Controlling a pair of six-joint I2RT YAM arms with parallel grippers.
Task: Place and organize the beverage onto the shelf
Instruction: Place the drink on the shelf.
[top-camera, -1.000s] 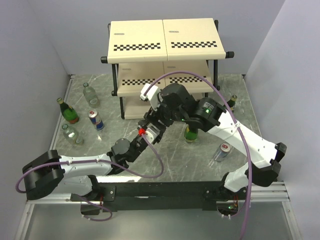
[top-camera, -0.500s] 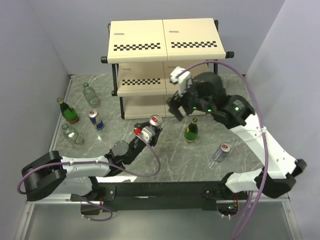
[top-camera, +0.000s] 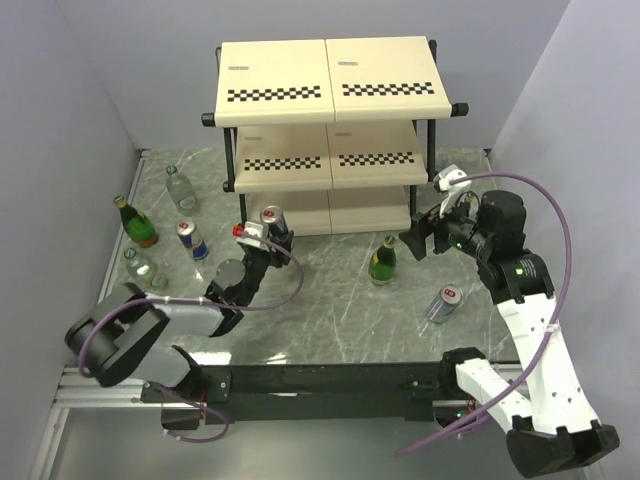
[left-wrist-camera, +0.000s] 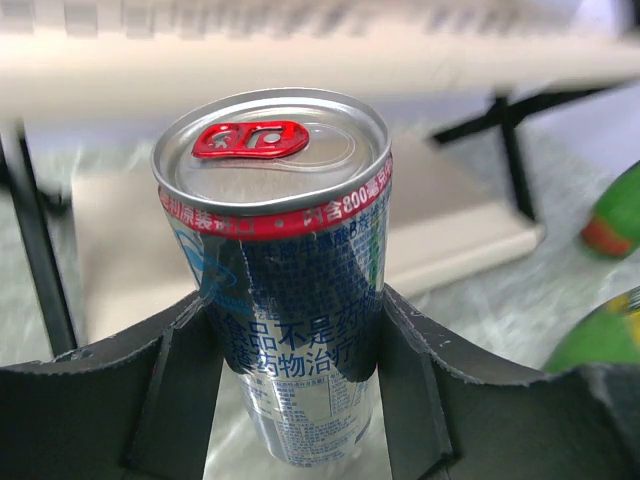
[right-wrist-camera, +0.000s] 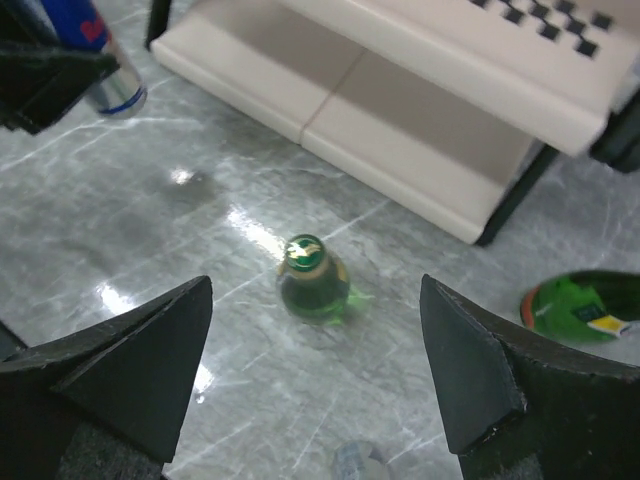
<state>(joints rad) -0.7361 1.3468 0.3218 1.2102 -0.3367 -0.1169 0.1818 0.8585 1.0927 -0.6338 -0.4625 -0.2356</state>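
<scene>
From where I stood, the left gripper (left-wrist-camera: 300, 365) was clamped on an upright blue-and-silver can (left-wrist-camera: 275, 230) with a red rim and a red pull tab. Its 2 dark fingers (left-wrist-camera: 190, 380) pressed the can's sides about halfway down. It held the can just in front of the left half of the lowest board of the 3-tier shelf (top-camera: 380, 60), not on any board. The can's base was clear of the grey marble table (top-camera: 330, 310). The right gripper (top-camera: 422, 238) hung off the shelf's right front corner with its jaws spread wide and nothing between them. It looked down on a green bottle (top-camera: 382, 262) standing upright on the table, apart from its fingers. A silver can (top-camera: 443, 304) stood upright nearer the right arm's base. Well to the left stood a darker green bottle (top-camera: 138, 225) and a small blue can (top-camera: 192, 239), with 2 clear bottles (top-camera: 180, 187) near them.
</scene>
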